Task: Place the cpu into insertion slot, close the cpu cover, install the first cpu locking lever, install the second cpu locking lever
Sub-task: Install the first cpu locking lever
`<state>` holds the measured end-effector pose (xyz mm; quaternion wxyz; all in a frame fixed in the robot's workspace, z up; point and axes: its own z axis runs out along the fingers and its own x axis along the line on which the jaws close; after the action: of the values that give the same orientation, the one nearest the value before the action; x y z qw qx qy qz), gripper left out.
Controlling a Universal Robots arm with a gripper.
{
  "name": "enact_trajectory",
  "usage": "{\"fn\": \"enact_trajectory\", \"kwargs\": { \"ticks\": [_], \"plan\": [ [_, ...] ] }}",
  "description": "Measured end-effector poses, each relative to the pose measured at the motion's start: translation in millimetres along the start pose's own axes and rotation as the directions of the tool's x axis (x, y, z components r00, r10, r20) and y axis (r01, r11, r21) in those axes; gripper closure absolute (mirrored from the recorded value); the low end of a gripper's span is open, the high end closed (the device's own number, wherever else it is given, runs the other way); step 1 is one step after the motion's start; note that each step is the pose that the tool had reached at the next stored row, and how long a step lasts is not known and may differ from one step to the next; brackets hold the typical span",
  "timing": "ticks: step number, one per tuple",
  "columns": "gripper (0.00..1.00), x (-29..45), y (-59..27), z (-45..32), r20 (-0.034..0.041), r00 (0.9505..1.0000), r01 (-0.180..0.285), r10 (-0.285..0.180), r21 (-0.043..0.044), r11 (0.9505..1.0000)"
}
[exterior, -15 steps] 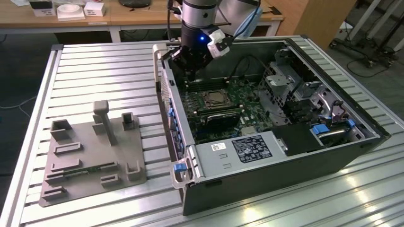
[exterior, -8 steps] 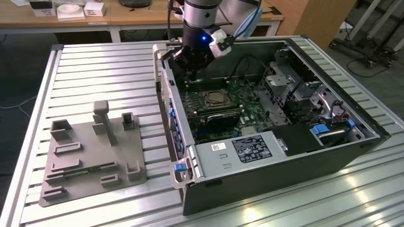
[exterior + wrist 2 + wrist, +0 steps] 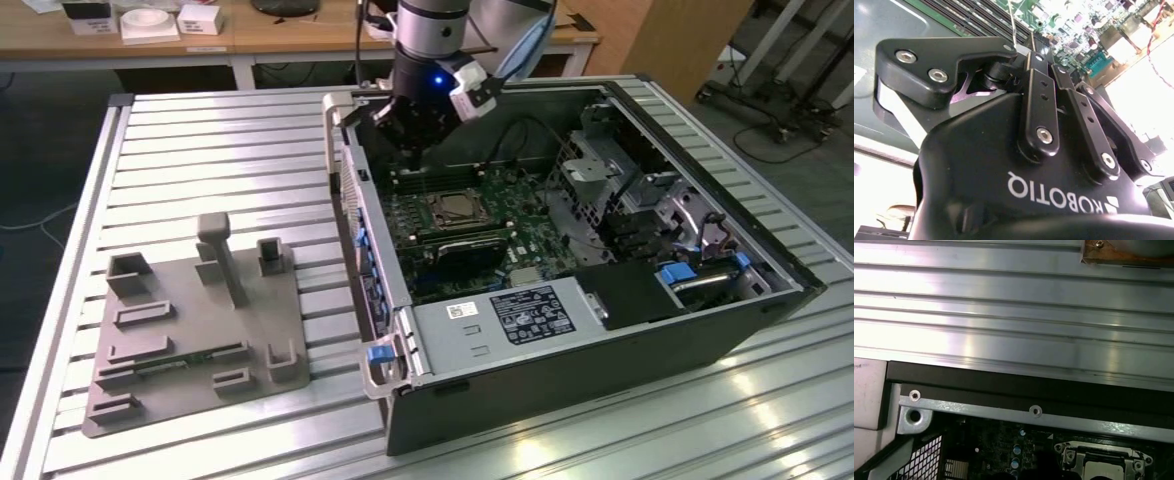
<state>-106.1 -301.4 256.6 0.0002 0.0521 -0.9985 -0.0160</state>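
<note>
An open computer case lies on the slatted table, its green motherboard (image 3: 514, 215) facing up. The insertion slot (image 3: 458, 208) sits mid-board, and its silvery rim also shows in the first wrist view (image 3: 1099, 462). The cpu cover (image 3: 434, 212) lies flat on the slot as a silvery frame. In its window is a grey square that looks like the cpu (image 3: 461, 207). My gripper (image 3: 411, 160) hangs just behind the slot, over the long memory slots, fingers shut. In the second wrist view a thin metal lever rod (image 3: 1012, 20) rises by the fingertips (image 3: 1026, 50); I cannot tell whether they touch.
A grey fixture plate (image 3: 187, 330) with upright holders lies at the exterior view's left on the aluminium table (image 3: 214, 130). Inside the case are a white-labelled silvery grey box (image 3: 534, 312), a drive cage (image 3: 601, 170) and cables. The case walls (image 3: 350, 200) ring the board. A wooden desk (image 3: 267, 30) stands behind.
</note>
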Motion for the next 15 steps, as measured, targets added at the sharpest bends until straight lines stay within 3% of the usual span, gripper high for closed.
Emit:
{"fn": "enact_trajectory", "kwargs": {
  "ticks": [15],
  "plan": [
    [0.9,-19.5,-0.5,0.3,-0.0002,1.0,0.006,-0.006,0.0,1.0]
  ]
}}
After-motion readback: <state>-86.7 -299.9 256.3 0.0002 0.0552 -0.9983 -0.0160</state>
